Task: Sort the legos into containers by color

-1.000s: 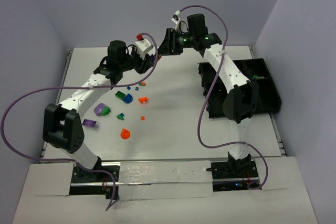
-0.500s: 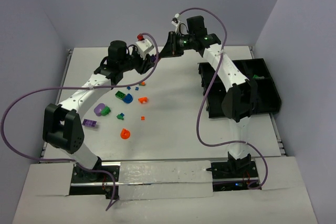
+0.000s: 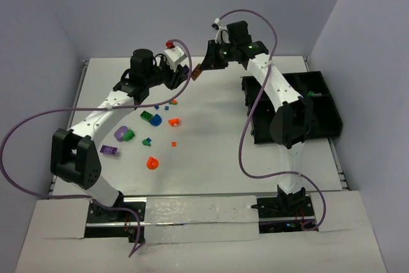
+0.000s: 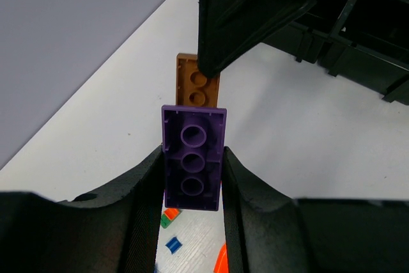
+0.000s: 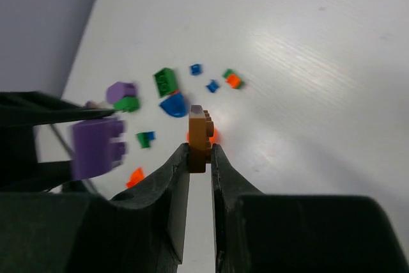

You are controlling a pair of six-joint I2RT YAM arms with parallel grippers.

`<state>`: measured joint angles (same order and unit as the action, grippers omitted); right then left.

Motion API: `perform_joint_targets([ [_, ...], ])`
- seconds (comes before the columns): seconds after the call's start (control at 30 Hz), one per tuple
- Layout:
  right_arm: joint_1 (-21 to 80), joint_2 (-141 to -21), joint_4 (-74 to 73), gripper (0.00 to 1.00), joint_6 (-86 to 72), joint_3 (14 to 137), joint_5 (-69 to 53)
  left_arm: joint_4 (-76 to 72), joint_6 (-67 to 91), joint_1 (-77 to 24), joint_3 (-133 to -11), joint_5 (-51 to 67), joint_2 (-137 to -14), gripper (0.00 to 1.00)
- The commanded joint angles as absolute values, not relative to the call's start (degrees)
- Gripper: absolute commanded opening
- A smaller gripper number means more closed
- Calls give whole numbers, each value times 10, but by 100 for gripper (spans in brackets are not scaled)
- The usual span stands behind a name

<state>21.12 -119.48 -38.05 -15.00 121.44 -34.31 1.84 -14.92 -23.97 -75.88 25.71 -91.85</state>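
My left gripper (image 4: 193, 155) is shut on a purple brick (image 4: 193, 177), held up off the table at the far middle (image 3: 185, 70). Facing it, my right gripper (image 5: 200, 148) is shut on a thin brown brick (image 5: 199, 133), which shows between the two grippers (image 3: 197, 73). In the right wrist view the purple brick (image 5: 96, 147) sits a small gap to the left of the brown one. More legos lie on the table under the left arm: a green one (image 3: 149, 117), an orange one (image 3: 174, 121) and a purple one (image 3: 120, 133). The black containers (image 3: 323, 103) stand at the right.
Further loose pieces lie nearer the front left: a flat purple brick (image 3: 108, 150), a rounded orange piece (image 3: 152, 163) and a tiny orange one (image 3: 173, 144). A green piece (image 3: 311, 94) sits in one tray compartment. Purple cables loop over both arms.
The right gripper's jaws have closed onto the brown brick and drawn it slightly right, off the purple brick. The left gripper has held still with the purple brick.
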Motion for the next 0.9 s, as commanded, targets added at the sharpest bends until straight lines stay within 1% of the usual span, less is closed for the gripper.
perform_joint_targets([
  [0.0,180,-1166,-399,0,-111,1214,-199,-20,-137,-242,-778,258,-884,0],
  [0.07,163,-1156,-399,0,-110,1209,-178,-22,-133,-242,-776,258,-880,0],
  [0.2,75,-1103,-398,0,-91,1192,-216,-18,-138,-242,-770,251,-882,0],
  [0.27,42,-1086,-412,0,-64,1189,-207,-20,-141,-243,-765,247,-883,0],
  [0.37,-43,-1068,-464,0,21,1206,-131,-29,-131,-243,-761,238,-894,0],
  [0.4,-46,-1066,-472,0,23,1207,-129,-29,-131,-243,-761,238,-899,0],
  [0.47,-83,-1065,-493,0,63,1205,-77,-29,-123,-242,-773,240,-911,0],
  [0.63,-85,-1072,-479,0,104,1160,-3,-21,-123,-243,-803,237,-942,0],
  [0.87,-77,-1148,-467,0,116,1195,22,-3,-133,-241,-829,225,-961,0],
])
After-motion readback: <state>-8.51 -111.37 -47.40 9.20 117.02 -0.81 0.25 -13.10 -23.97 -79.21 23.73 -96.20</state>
